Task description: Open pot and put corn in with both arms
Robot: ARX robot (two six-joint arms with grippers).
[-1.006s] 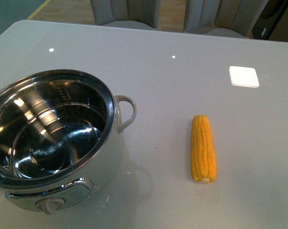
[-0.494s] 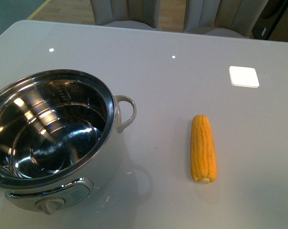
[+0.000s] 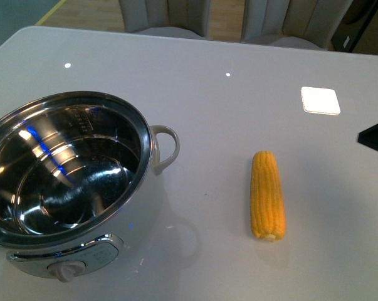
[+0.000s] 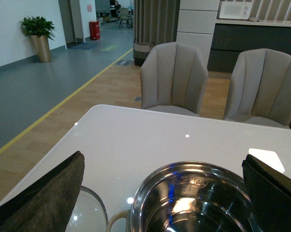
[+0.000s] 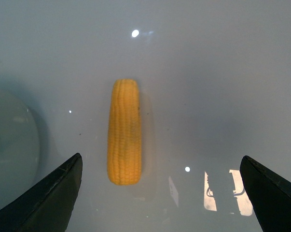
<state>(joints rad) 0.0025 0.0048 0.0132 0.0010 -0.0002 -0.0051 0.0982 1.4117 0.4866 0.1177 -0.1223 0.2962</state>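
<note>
The corn (image 3: 267,194) lies on the table (image 3: 226,106), right of the open pot (image 3: 152,147) and well apart from it. It is round and smooth, so a skewed pinch could roll it away. The right end effector (image 5: 160,162) is spread wide above the corn, and the left end effector (image 4: 162,159) is spread wide by the pot. There is bare table all round the corn, and the far edge is distant.

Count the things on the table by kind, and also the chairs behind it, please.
Pot: 1
Corn cob: 1
Glass lid: 1
Chairs: 2
Total: 5
</note>
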